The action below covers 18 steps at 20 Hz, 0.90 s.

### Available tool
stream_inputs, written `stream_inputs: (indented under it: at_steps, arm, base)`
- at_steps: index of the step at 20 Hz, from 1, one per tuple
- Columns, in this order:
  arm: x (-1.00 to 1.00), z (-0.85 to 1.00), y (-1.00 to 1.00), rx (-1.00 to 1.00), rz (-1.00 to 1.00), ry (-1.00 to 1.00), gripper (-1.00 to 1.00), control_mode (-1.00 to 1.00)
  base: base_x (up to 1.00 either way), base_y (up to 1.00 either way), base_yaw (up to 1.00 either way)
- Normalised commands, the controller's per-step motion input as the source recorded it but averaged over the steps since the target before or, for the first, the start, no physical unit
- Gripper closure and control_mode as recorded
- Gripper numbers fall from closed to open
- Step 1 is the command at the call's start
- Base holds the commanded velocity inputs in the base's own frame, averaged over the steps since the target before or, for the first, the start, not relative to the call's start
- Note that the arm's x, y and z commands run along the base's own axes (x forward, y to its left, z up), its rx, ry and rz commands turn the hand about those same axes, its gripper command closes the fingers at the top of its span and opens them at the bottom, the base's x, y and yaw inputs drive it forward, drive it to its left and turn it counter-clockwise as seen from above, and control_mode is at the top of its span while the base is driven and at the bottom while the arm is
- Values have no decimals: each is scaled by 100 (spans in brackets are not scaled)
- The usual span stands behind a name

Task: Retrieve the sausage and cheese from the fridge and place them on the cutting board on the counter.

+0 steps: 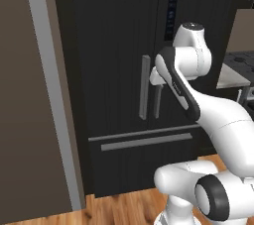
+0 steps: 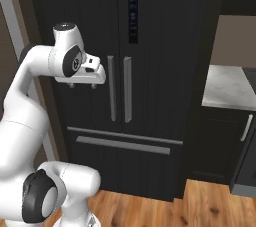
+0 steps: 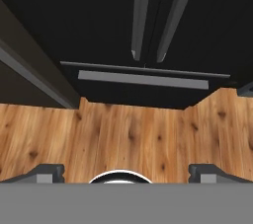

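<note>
The black fridge (image 1: 119, 45) (image 2: 160, 31) (image 3: 99, 16) stands shut in front of me, so the sausage and cheese are hidden. Its two long grey door handles (image 1: 144, 87) (image 2: 120, 88) (image 3: 142, 11) run side by side, with a wide drawer handle (image 2: 122, 145) (image 3: 143, 79) below them. My gripper (image 2: 83, 86) (image 1: 158, 86) (image 3: 128, 171) hangs open and empty, pointing down at the floor, a short way in front of the left door at handle height. A piece of the marbled counter (image 1: 230, 76) (image 2: 227, 88) lies to the right. The cutting board is out of view.
A brown cabinet panel (image 1: 25, 120) with a grey edge strip rises left of the fridge. A black cabinet door with an upright silver handle (image 2: 246, 127) sits under the counter. Wooden floor (image 3: 148, 134) lies between the base and the fridge.
</note>
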Motion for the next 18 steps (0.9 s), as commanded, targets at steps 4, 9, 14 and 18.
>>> stream_inputs:
  at_steps: [4,9,14,18]
  arm:
    - [0,0,0,0,0,0,-100,-100]
    - [0,0,0,0,0,0,-100,-100]
    - [-12,-5,5,-1,0,-2,-100,-100]
    - [12,-45,0,-1,0,-22,-100,-100]
  base:
    - [0,0,0]
    - [0,0,0]
    - [0,0,0]
    - [0,0,0]
